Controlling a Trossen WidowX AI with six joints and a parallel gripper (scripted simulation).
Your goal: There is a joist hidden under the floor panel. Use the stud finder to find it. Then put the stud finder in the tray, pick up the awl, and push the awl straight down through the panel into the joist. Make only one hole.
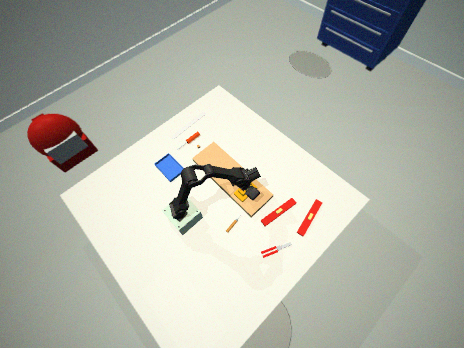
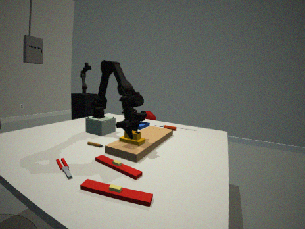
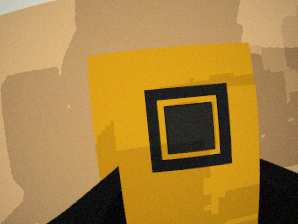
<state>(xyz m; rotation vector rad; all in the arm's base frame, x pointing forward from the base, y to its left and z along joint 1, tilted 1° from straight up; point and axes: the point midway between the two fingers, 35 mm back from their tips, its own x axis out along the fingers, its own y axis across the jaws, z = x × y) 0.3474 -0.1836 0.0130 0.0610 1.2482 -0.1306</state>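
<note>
The yellow stud finder (image 1: 241,195) (image 2: 132,141) (image 3: 107,80) is low over or on the floor panel (image 1: 214,154) (image 2: 158,133) (image 3: 30,45), toward the panel's end near the red levels. Any gap under it cannot be told. My gripper (image 1: 248,189) (image 2: 131,134) (image 3: 182,168) is shut on its raised grip. The square indicator (image 3: 190,128) on its top is dark grey, not lit. The awl (image 1: 232,224) (image 2: 95,144), with a wooden handle, lies on the table beside the panel. The blue tray (image 1: 170,168) (image 2: 144,126) is beside the panel's far end. No hole shows on the visible panel.
Two red levels (image 1: 278,212) (image 1: 310,218) (image 2: 118,166) (image 2: 116,192) and red-handled pliers (image 1: 276,250) (image 2: 64,168) lie beyond the panel's near end. An orange-handled screwdriver (image 1: 192,138) (image 2: 169,127) lies past its far end, near a thin pale rod (image 1: 189,126).
</note>
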